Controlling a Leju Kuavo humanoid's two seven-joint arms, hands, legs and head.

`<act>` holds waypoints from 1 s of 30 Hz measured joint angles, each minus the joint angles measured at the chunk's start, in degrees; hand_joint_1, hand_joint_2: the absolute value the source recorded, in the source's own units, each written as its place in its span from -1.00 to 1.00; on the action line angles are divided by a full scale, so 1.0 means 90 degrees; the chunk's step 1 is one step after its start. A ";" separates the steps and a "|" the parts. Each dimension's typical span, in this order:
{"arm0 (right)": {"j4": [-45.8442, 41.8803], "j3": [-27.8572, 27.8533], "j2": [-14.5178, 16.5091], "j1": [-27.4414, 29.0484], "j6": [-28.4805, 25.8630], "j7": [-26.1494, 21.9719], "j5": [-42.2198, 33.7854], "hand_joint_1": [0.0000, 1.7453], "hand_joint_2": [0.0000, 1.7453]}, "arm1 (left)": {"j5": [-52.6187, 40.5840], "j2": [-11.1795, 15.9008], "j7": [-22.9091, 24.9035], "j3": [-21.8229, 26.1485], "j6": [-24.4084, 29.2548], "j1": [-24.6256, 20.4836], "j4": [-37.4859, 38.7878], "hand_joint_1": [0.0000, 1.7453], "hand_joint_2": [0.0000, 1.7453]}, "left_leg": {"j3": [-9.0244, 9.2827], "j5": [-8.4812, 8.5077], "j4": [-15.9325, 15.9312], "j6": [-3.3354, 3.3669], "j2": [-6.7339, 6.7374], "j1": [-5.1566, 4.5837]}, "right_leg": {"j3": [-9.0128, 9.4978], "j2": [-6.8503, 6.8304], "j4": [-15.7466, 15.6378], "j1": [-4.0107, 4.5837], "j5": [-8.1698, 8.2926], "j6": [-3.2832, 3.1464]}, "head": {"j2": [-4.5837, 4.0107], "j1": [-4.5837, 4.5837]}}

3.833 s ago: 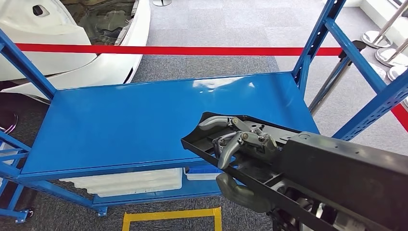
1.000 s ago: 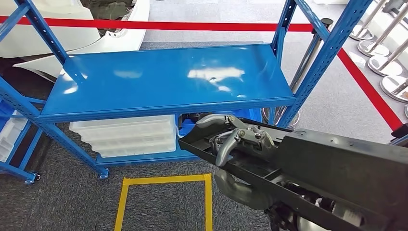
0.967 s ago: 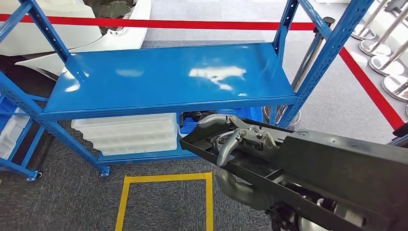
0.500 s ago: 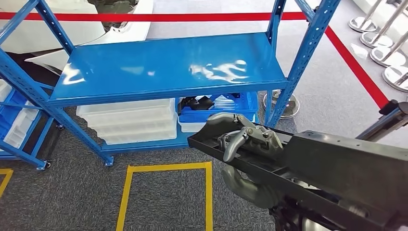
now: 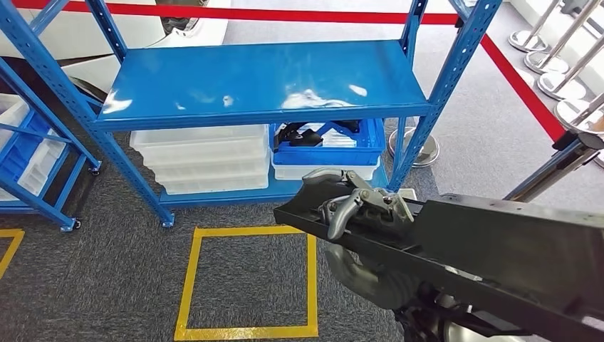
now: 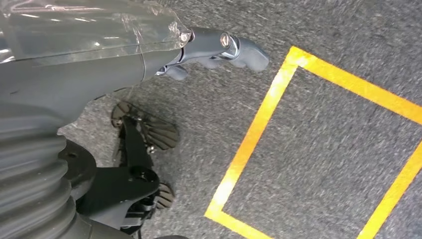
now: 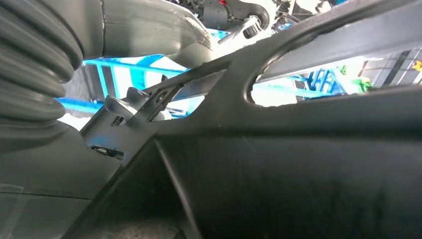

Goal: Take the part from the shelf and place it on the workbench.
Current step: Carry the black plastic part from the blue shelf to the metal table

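Note:
A long black moulded part [image 5: 498, 249] stretches across the lower right of the head view. My right hand [image 5: 360, 206] grips its left end, fingers hooked over the upper rim and the thumb [image 5: 363, 274] pressing from underneath. In the right wrist view the same black part [image 7: 298, 149] lies close in front of the camera, with the fingers [image 7: 139, 107] wrapped on its edge. The blue shelf [image 5: 263, 78] stands ahead, its top board bare. My left hand [image 6: 219, 47] hangs above the grey carpet, thumb stretched out, holding nothing.
A blue bin [image 5: 324, 142] with dark parts and white bins [image 5: 206, 157] sit on the lower shelf board. A yellow taped square [image 5: 249, 281] marks the carpet in front. Red barrier tape [image 5: 285, 13] and stanchion bases [image 5: 548, 60] lie behind; another blue rack [image 5: 28, 157] stands left.
The camera has drawn back from the shelf, which now lies farther off and higher in the picture, with the lower bins and yellow square revealed. The part stays in my right hand.

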 joint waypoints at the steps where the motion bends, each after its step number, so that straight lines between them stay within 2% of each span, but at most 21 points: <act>1: 0.0008 -0.0009 0.0002 0.0015 -0.0005 -0.0019 -0.0045 1.00 1.00 | 0.0001 -0.0002 -0.0001 -0.0002 0.0001 0.0000 0.0000 -1.00 1.00 | -0.0116 0.0075 0.0022 0.0023 0.0004 -0.0021 | -0.0058 0.0001 0.0405 0.0006 -0.0243 0.0000 | 0.0000 0.0032; 2: 0.0019 -0.0017 0.0003 0.0027 -0.0009 -0.0039 -0.0081 1.00 1.00 | 0.0001 -0.0004 -0.0001 -0.0006 0.0001 0.0001 0.0000 -1.00 1.00 | -0.0236 0.0147 0.0050 0.0029 0.0006 -0.0042 | -0.0061 0.0002 0.0717 0.0018 -0.0318 -0.0004 | 0.0000 0.0058; 3: 0.0033 -0.0022 0.0005 0.0036 -0.0010 -0.0055 -0.0106 1.00 1.00 | 0.0002 -0.0005 -0.0001 -0.0009 0.0001 0.0001 0.0000 -1.00 1.00 | -0.0350 0.0216 0.0084 0.0030 0.0009 -0.0059 | 0.0015 0.0003 0.0867 0.0028 -0.0234 -0.0016 | 0.0000 0.0081; 4: 0.0046 -0.0025 0.0007 0.0040 -0.0010 -0.0066 -0.0123 1.00 1.00 | 0.0002 -0.0005 0.0000 -0.0012 0.0002 0.0000 0.0000 -1.00 1.00 | -0.0463 0.0280 0.0123 0.0026 0.0011 -0.0072 | 0.0182 0.0004 0.0808 0.0039 -0.0052 -0.0037 | 0.0000 0.0100; 6: 0.0063 -0.0032 0.0018 0.0041 -0.0009 -0.0077 -0.0149 1.00 1.00 | 0.0004 -0.0006 0.0002 -0.0016 0.0002 -0.0002 -0.0001 -1.00 1.00 | -0.0657 0.0393 0.0212 0.0003 0.0012 -0.0091 | 0.0781 0.0004 0.0124 0.0070 0.0202 -0.0106 | 0.0000 0.0137; 8: 0.0072 -0.0049 0.0038 0.0040 -0.0009 -0.0091 -0.0176 1.00 1.00 | 0.0005 -0.0008 0.0004 -0.0021 0.0009 -0.0001 -0.0002 -1.00 1.00 | -0.0799 0.0512 0.0280 -0.0043 0.0009 -0.0104 | 0.1339 0.0006 -0.0739 0.0115 0.0098 -0.0170 | 0.0000 0.0178; 10: 0.0079 -0.0066 0.0055 0.0046 -0.0009 -0.0104 -0.0194 1.00 1.00 | 0.0006 -0.0010 0.0005 -0.0024 0.0021 0.0003 -0.0002 -1.00 1.00 | -0.0872 0.0656 0.0281 -0.0107 0.0008 -0.0103 | 0.1481 0.0010 -0.1114 0.0152 0.0011 -0.0226 | 0.0000 0.0200; 12: 0.0090 -0.0073 0.0063 0.0056 -0.0010 -0.0109 -0.0201 1.00 1.00 | 0.0006 -0.0010 0.0006 -0.0024 0.0035 0.0009 -0.0001 -1.00 1.00 | -0.0937 0.0623 0.0327 -0.0182 -0.0013 -0.0097 | 0.1391 -0.0017 -0.1157 0.0124 0.0120 -0.0328 | 0.0000 0.0189; 13: 0.0095 -0.0075 0.0070 0.0061 -0.0010 -0.0110 -0.0204 1.00 1.00 | 0.0006 -0.0010 0.0007 -0.0024 0.0041 0.0012 -0.0001 -1.00 1.00 | -0.1000 0.0431 0.0473 -0.0222 -0.0026 -0.0093 | 0.1325 -0.0033 -0.1172 0.0104 0.0196 -0.0391 | 0.0000 0.0162; 14: 0.0100 -0.0077 0.0078 0.0063 -0.0010 -0.0111 -0.0204 1.00 1.00 | 0.0005 -0.0010 0.0007 -0.0024 0.0045 0.0013 0.0000 -1.00 1.00 | -0.1087 0.0127 0.0737 -0.0261 -0.0037 -0.0080 | 0.1242 -0.0048 -0.1179 0.0084 0.0276 -0.0439 | 0.0000 0.0123; 16: 0.0107 -0.0079 0.0098 0.0069 -0.0018 -0.0111 -0.0204 1.00 1.00 | 0.0003 -0.0010 0.0007 -0.0026 0.0047 0.0012 0.0000 -1.00 1.00 | -0.1260 -0.0481 0.1514 -0.0329 -0.0043 -0.0039 | 0.1034 -0.0053 -0.1159 0.0085 0.0430 -0.0476 | 0.0000 0.0029; 17: 0.0112 -0.0080 0.0107 0.0081 -0.0025 -0.0111 -0.0203 1.00 1.00 | 0.0001 -0.0010 0.0007 -0.0026 0.0047 0.0012 0.0000 -1.00 1.00 | -0.1289 -0.0598 0.1861 -0.0355 -0.0043 -0.0019 | 0.0923 -0.0054 -0.1141 0.0083 0.0506 -0.0468 | 0.0000 -0.0007; 18: 0.0117 -0.0081 0.0112 0.0099 -0.0035 -0.0111 -0.0203 1.00 1.00 | 0.0000 -0.0010 0.0008 -0.0026 0.0047 0.0011 0.0000 -1.00 1.00 | -0.1244 -0.0551 0.2068 -0.0373 -0.0042 0.0000 | 0.0806 -0.0056 -0.1115 0.0079 0.0579 -0.0452 | 0.0000 -0.0038; 19: 0.0120 -0.0084 0.0118 0.0121 -0.0049 -0.0111 -0.0203 1.00 1.00 | -0.0001 -0.0010 0.0008 -0.0026 0.0047 0.0011 0.0000 -1.00 1.00 | -0.1096 -0.0381 0.2066 -0.0385 -0.0042 0.0018 | 0.0685 -0.0057 -0.1082 0.0072 0.0648 -0.0431 | 0.0000 -0.0063; 21: 0.0121 -0.0108 0.0124 0.0159 -0.0077 -0.0109 -0.0199 1.00 1.00 | -0.0003 -0.0010 0.0009 -0.0027 0.0046 0.0006 -0.0001 -1.00 1.00 | -0.0480 -0.0097 0.1439 -0.0393 -0.0048 0.0051 | 0.0466 -0.0057 -0.1003 0.0055 0.0764 -0.0371 | 0.0000 -0.0110; 23: 0.0121 -0.0148 0.0132 0.0174 -0.0100 -0.0108 -0.0192 1.00 1.00 | -0.0006 -0.0010 0.0010 -0.0029 0.0044 -0.0009 -0.0001 -1.00 1.00 | 0.0186 -0.0203 0.0484 -0.0355 -0.0064 0.0046 | 0.0333 -0.0057 -0.0926 0.0058 0.0858 -0.0293 | 0.0000 -0.0145; 24: 0.0121 -0.0163 0.0136 0.0176 -0.0104 -0.0107 -0.0189 1.00 1.00 | -0.0008 -0.0010 0.0010 -0.0031 0.0044 -0.0016 -0.0002 -1.00 1.00 | 0.0359 -0.0304 0.0185 -0.0321 -0.0071 0.0029 | 0.0304 -0.0057 -0.0916 0.0064 0.0902 -0.0246 | 0.0000 -0.0147; 26: 0.0121 -0.0180 0.0140 0.0189 -0.0112 -0.0107 -0.0185 1.00 1.00 | -0.0010 -0.0010 0.0012 -0.0040 0.0042 -0.0009 -0.0001 -1.00 1.00 | 0.0375 -0.0331 0.0009 -0.0216 -0.0070 0.0009 | 0.0276 -0.0057 -0.0936 0.0056 0.0993 -0.0142 | 0.0000 -0.0124; 27: 0.0122 -0.0189 0.0141 0.0203 -0.0117 -0.0106 -0.0180 1.00 1.00 | -0.0012 -0.0009 0.0018 -0.0049 0.0043 -0.0003 -0.0001 -1.00 1.00 | 0.0334 -0.0281 -0.0004 -0.0159 -0.0057 0.0011 | 0.0255 -0.0052 -0.0917 0.0046 0.0957 -0.0104 | 0.0000 -0.0110; 28: 0.0123 -0.0200 0.0142 0.0218 -0.0122 -0.0106 -0.0176 1.00 1.00 | -0.0013 -0.0008 0.0024 -0.0059 0.0043 0.0002 -0.0001 -1.00 1.00 | 0.0284 -0.0225 -0.0018 -0.0095 -0.0043 0.0016 | 0.0206 -0.0046 -0.0809 0.0036 0.0826 -0.0076 | 0.0000 -0.0088; 30: 0.0123 -0.0223 0.0144 0.0250 -0.0128 -0.0106 -0.0151 1.00 1.00 | -0.0016 -0.0008 0.0048 -0.0081 0.0040 0.0003 0.0000 -1.00 1.00 | 0.0160 -0.0115 -0.0026 -0.0004 -0.0017 0.0008 | 0.0001 -0.0030 -0.0206 0.0029 0.0283 -0.0046 | 0.0000 -0.0019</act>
